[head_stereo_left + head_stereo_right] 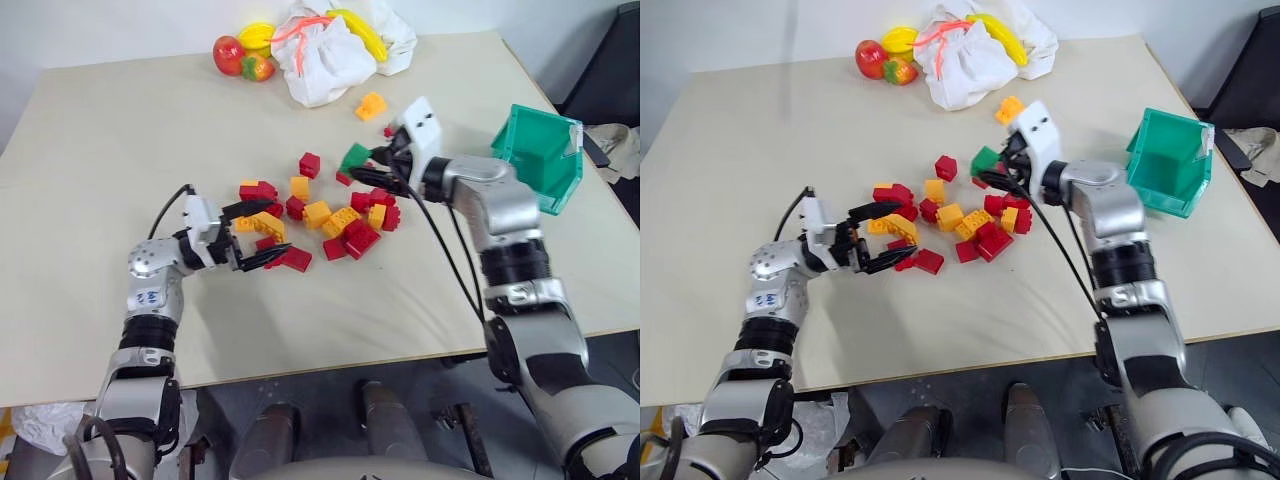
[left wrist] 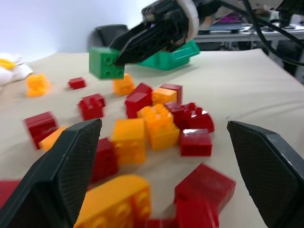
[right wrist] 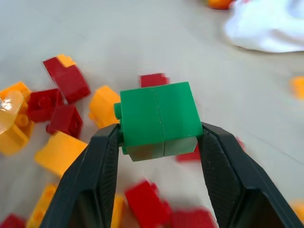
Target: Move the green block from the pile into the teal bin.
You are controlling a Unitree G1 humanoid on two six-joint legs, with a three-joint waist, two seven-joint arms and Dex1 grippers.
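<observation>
Small glossy green plastic studded brick (image 3: pixel 159 118); matt beige tabletop (image 1: pixel 120 150); crumpled white cloth bag (image 1: pixel 325 55); smooth teal plastic bin (image 1: pixel 545 160).

The pile (image 1: pixel 310 215) lies mid-table (image 1: pixel 120 130), the bin (image 1: pixel 540 155) at its right edge, toy fruit (image 1: pixel 243 52) behind beside a cloth bag (image 1: pixel 330 50).

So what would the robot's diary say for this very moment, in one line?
right pincer: shut on green block, above pile | left pincer: open, at pile | teal bin: empty

Bright, even light falls on the table (image 1: pixel 120 150), leaving only soft shadows beneath the pile (image 1: pixel 320 215); in both wrist views nearby bricks blur, perhaps from motion.
</observation>
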